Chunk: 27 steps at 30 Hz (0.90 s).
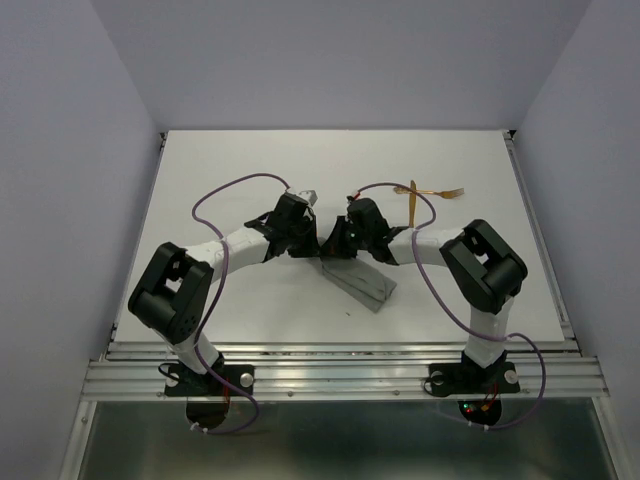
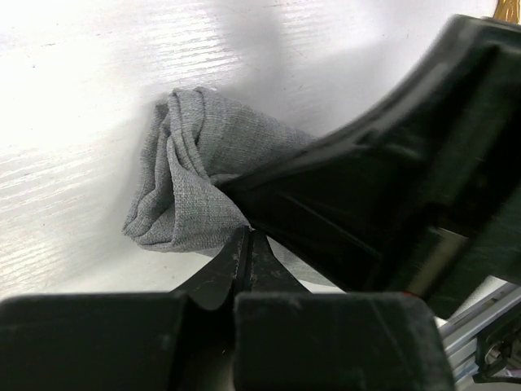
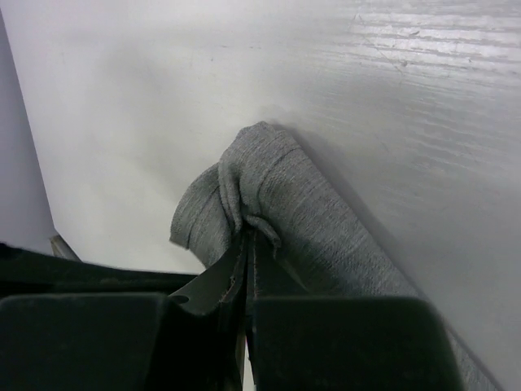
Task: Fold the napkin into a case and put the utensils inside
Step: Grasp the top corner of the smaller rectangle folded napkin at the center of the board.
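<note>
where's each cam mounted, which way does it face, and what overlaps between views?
Top external: above and behind the bases, looking down at the table; both arms, napkin, utensils.
Left wrist: looks past the shut left gripper at bunched napkin; the right arm crosses at right.
Right wrist: looks past the right gripper, pinching the napkin.
Shared: napkin in all three.

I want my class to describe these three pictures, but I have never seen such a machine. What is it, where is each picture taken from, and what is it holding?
Two robot arms are bolted to a white table. The wide picture looks down from above and behind them. The other two come from cameras on each wrist, looking past the fingers. A grey napkin, folded narrow, lies between the arms. The left gripper and right gripper are each shut on one end of it. Two golden utensils lie crossed beyond the right arm, untouched.
</note>
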Motion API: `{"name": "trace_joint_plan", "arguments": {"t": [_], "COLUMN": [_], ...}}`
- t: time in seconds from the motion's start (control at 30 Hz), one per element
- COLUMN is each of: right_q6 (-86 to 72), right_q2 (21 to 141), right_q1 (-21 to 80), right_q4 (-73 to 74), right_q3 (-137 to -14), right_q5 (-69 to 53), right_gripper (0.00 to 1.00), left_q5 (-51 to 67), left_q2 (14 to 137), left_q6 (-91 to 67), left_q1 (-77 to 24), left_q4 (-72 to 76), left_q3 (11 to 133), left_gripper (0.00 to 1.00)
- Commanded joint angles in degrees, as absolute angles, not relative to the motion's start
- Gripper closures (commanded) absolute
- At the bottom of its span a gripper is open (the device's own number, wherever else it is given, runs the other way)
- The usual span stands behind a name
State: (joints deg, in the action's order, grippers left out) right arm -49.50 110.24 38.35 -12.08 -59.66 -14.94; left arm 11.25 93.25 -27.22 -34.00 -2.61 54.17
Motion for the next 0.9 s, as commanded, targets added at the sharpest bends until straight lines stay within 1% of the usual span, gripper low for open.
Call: {"name": "trace_joint_plan", "arguments": {"t": [0.0,0.07,0.17,0.87], "right_q6": [-49.04,-49.22,-49.31,-48.08], "right_q2": [102.67,100.3,99.76,109.16], "right_q1": [38.76,38.15,37.44,36.74], "right_q4": [-13.18,-13.27,-13.18,-13.97], "right_q3": [-57.75,-56.17,-55.29,-58.97], "right_q5": [-12.31,-11.17,-10.29,-15.38], "right_gripper": [0.99,0.99,0.99,0.99], "left_q5": [11.43,11.51,11.78,12.57], "left_q2": [92.37,92.37,92.37,93.52], "left_q6": [-26.37,-26.11,-25.75,-24.7], "left_q1": [-33.84,-33.75,-33.66,-33.57], "left_q4": [-1.85,-1.5,-0.79,-0.44], "left_q3": [55.28,55.11,55.02,56.69], "left_gripper": [1.0,1.0,1.0,1.0]}}
